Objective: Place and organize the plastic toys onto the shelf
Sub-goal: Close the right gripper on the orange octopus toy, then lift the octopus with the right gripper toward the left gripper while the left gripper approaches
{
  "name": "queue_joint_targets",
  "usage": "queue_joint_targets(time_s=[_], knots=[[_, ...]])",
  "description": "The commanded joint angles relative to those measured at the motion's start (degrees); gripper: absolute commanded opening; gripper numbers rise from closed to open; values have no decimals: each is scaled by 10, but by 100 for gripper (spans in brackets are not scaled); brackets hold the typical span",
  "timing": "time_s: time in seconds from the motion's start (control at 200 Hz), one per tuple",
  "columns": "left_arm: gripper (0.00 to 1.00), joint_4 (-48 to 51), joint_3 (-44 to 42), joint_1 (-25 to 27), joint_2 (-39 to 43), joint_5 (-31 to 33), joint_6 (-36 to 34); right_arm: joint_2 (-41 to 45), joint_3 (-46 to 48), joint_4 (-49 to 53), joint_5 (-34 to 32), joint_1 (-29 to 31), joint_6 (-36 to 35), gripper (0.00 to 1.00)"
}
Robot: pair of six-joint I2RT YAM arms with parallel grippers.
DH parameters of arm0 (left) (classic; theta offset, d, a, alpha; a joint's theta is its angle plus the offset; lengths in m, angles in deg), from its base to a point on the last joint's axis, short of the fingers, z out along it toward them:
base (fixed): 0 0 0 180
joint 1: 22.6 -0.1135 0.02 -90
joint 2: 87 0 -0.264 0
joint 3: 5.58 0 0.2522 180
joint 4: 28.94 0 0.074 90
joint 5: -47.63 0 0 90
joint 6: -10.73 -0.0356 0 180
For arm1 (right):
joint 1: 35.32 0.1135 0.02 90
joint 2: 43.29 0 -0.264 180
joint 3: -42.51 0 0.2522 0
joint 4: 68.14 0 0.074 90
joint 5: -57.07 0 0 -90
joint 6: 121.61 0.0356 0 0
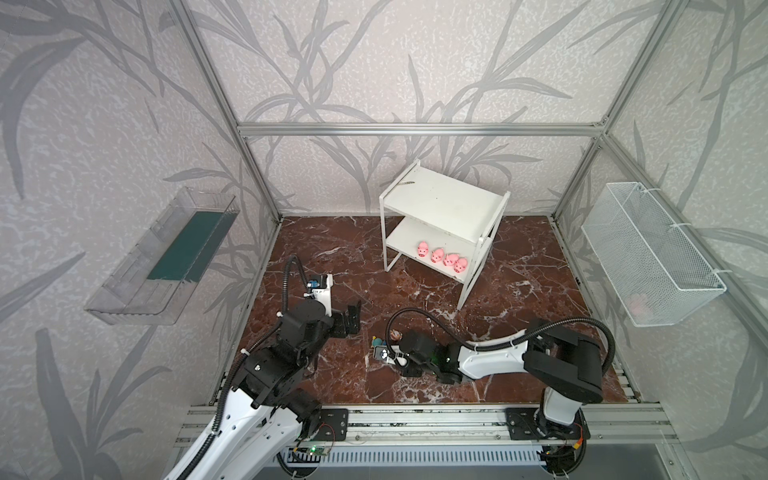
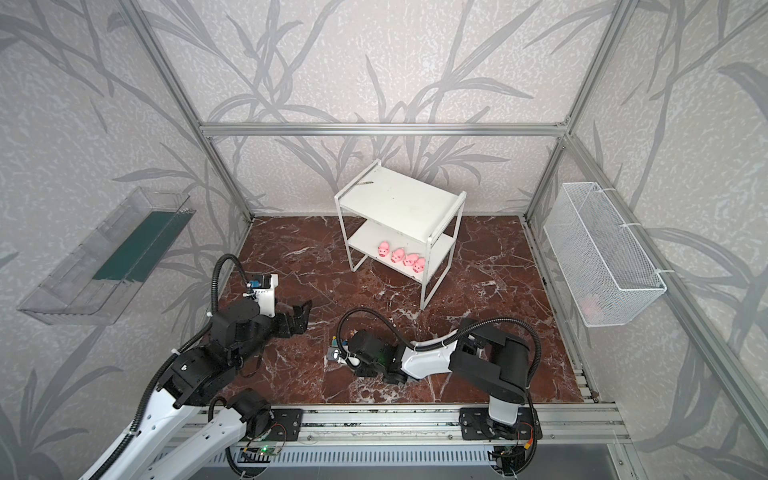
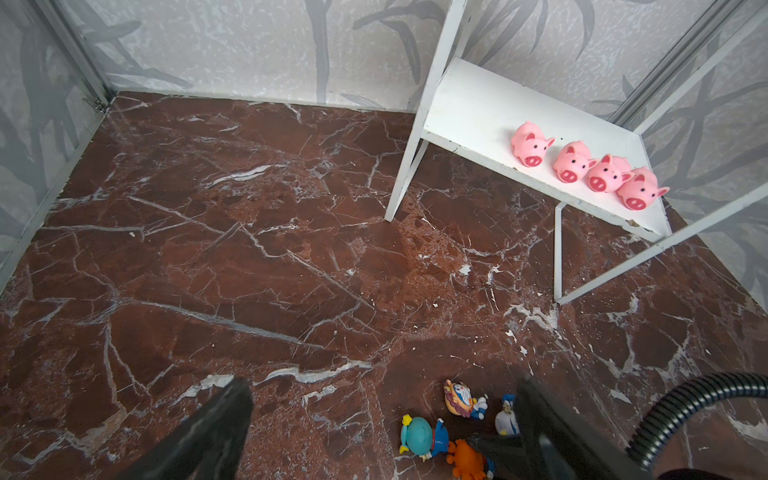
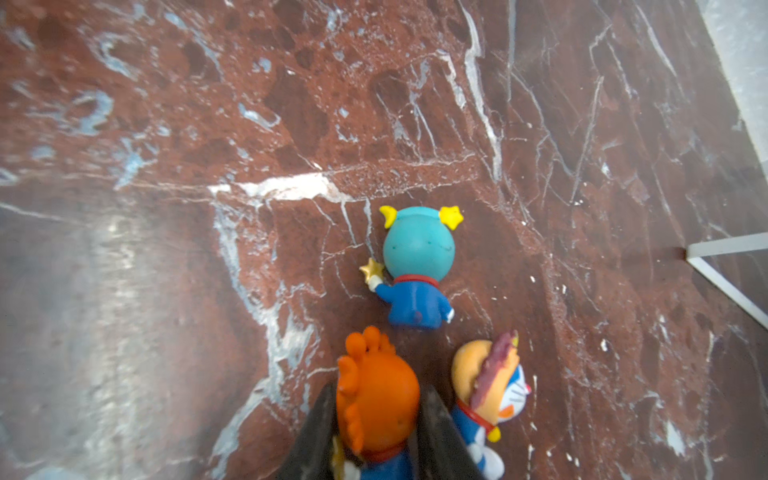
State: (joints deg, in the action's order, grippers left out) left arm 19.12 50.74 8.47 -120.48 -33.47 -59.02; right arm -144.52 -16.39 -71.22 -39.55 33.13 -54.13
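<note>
1. Now, low centre in both top views, the right gripper (image 4: 376, 419) has its jaws pressed on the glossy orange-maned figurine (image 4: 378, 390) on the veined red marble floor (image 1: 519, 270). The left gripper (image 3: 382, 392) gapes wide, holding nothing.
2. Only the left wrist view catches the white-gold figurine (image 3: 506, 417). The teal figurine (image 4: 417, 249) and brown-maned figurine (image 4: 490, 382) rest just beside.
3. Further back, mid-frame, four round pink pigs (image 1: 442, 257) line the lower board of the white shelf (image 1: 440, 199), against leaf-patterned wallpaper (image 1: 374, 62).

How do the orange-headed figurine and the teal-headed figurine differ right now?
The orange-headed figurine is held between the fingers of the right gripper; the teal-headed figurine lies free on the marble floor. The orange headgear is ridged, while the teal one is smooth with yellow star and moon ornaments. Both have blue bodies, and neither is on the shelf.
</note>
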Motion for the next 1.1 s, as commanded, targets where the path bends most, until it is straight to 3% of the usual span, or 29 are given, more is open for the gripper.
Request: queue_joint_targets(time_s=[0.0,0.255,0.565,0.74,1.0,1.095], knots=[[99,18,16,-2,-9,-35,-19,40,5,17,42,-7,24,24],[99,0,13,-3,-31,-100,-18,118,39,6,79,-29,69,23],[99,-12,26,-2,-77,-288,-14,249,102,-18,116,-77,152,23],[95,-30,15,-2,-86,-354,-14,311,124,-10,155,-126,209,23],[88,-150,-18,1,-111,-466,8,393,156,-7,234,-173,305,24],[86,-188,-23,11,-132,-469,22,424,159,11,249,-184,338,24]])
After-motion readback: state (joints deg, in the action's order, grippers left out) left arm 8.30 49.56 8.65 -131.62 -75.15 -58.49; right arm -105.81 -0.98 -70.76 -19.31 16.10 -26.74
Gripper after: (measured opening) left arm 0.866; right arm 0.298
